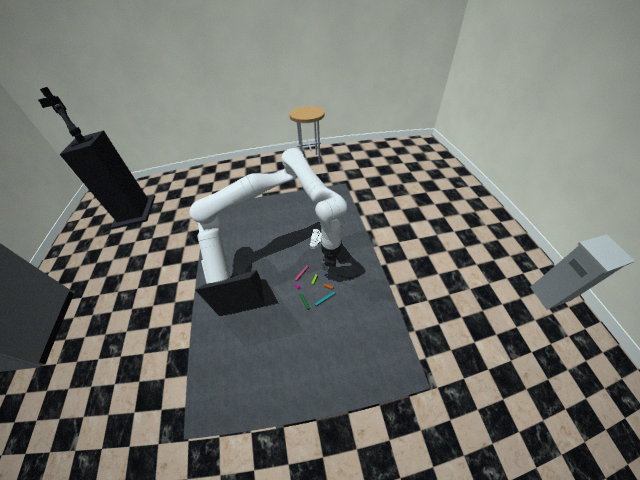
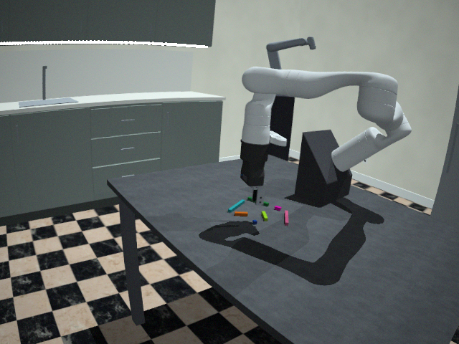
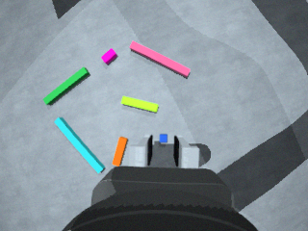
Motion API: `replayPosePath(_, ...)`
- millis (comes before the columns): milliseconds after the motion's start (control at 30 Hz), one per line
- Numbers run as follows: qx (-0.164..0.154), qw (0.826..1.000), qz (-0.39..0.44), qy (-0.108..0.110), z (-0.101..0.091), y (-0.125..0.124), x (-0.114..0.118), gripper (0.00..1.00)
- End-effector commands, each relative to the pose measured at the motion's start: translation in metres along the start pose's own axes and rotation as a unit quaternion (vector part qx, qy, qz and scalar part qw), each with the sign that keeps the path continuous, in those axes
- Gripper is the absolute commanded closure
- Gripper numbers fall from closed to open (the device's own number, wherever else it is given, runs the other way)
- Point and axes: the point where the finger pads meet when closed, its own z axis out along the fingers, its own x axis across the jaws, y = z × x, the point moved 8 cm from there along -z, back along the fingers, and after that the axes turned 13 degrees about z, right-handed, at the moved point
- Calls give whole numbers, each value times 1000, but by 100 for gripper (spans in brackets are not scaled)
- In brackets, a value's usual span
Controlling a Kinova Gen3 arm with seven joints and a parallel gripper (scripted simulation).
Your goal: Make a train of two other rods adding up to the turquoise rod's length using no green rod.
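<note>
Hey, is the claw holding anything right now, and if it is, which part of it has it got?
Nothing is held. The claw is part open above the blue rod, which lies on the table.

arm [image 2: 318,83] over table [image 2: 370,277] | fingers [image 2: 254,194] pointing down above blue rod
</note>
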Motion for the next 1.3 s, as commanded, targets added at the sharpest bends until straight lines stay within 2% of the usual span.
replayPosePath(0,-1,1000,0,0,-1,0,0,46)
replayPosePath(533,-1,1000,0,0,4,0,0,46)
replayPosePath(1267,-1,1000,0,0,32,1,0,46)
